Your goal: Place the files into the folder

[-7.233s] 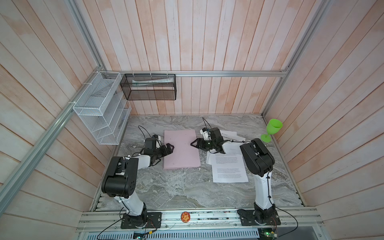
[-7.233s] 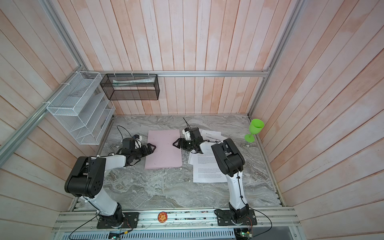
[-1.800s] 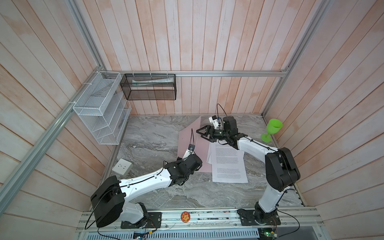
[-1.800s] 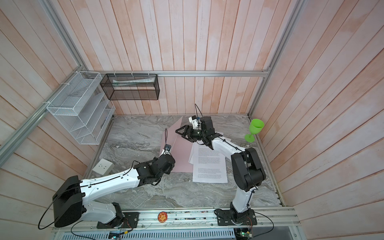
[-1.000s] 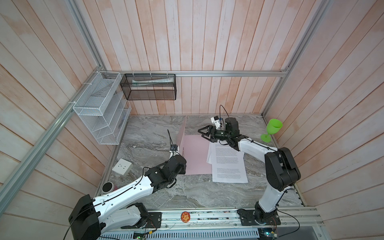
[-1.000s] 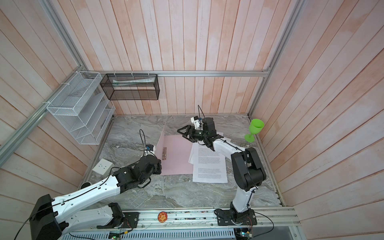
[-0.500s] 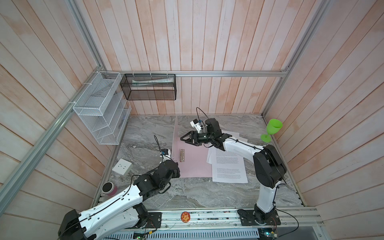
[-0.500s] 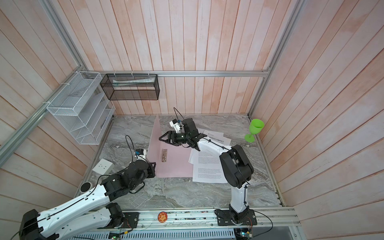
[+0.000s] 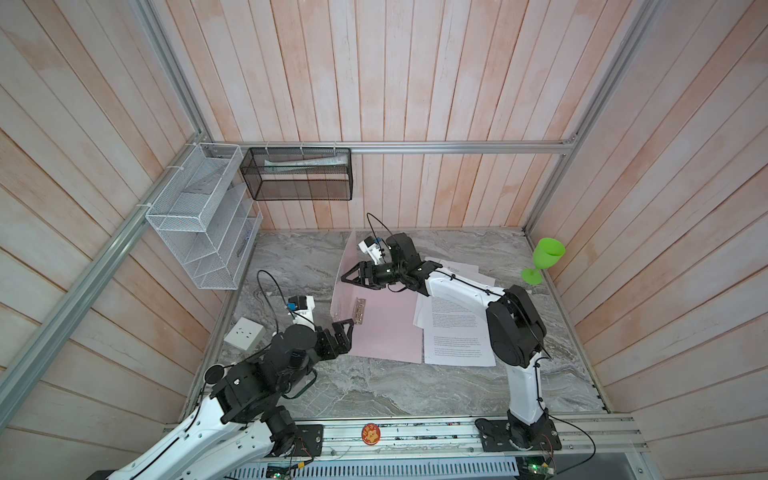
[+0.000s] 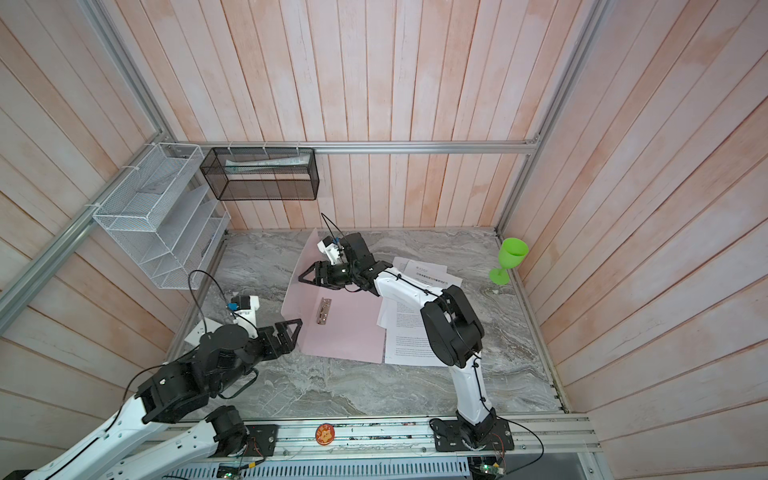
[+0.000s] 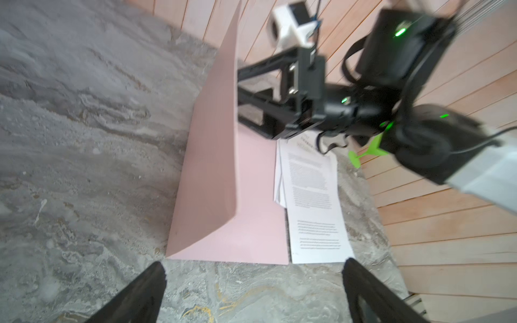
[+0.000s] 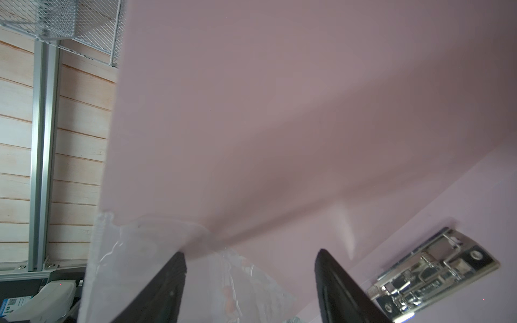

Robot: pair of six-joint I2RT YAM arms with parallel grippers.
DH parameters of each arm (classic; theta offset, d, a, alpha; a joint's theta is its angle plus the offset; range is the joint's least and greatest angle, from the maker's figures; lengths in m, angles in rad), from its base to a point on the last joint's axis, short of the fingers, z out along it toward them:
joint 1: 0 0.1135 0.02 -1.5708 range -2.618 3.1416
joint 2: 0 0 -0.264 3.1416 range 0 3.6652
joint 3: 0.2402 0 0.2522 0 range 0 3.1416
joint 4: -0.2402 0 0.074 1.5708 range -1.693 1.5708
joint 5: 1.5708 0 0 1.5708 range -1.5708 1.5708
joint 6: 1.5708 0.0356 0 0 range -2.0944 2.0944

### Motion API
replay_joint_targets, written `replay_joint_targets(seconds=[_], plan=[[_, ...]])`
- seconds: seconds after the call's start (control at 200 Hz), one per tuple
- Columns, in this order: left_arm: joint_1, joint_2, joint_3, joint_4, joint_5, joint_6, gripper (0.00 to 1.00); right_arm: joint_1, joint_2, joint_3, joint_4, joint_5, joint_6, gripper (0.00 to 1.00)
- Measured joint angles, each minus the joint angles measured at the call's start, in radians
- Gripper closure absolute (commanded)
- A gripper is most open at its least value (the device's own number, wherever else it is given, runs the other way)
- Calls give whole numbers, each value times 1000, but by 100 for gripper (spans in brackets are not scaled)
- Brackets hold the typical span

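Pale pink folder lies half open, silver clip bared; left pincer and right pincer released.

Ahead of your right gripper's jaws, the folder looks smooth and matt pink; whether card or plastic you cannot tell. A clear, glossy film lies at its corner, just off the jaw tips. Beside those jaws the clip is shiny metal. Beyond your left gripper's jaws, the files are matt white paper, lying on a table that looks like grey veined stone. The fingers look like matt black plastic.
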Motion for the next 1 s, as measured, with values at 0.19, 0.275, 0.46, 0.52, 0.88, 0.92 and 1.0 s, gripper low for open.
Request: replay_joint_targets(seconds=[0.19,0.275,0.46,0.52,0.88,0.92,1.0], plan=[[0,68,162,-5,-29,85,0,6,103,199,-96,27,-38,30],[2,128,175,38,-29,138,0,10,153,292,-133,35,-56,30],[30,291,159,175,9,216,0,26,266,451,-209,37,-90,31],[60,320,140,219,40,228,0,33,293,472,-225,34,-98,31],[324,359,-53,452,214,251,0,54,351,415,-280,11,-146,32],[346,368,-72,468,224,251,0,54,349,390,-278,12,-151,32],[385,381,-112,496,239,251,0,53,341,321,-279,21,-157,32]])
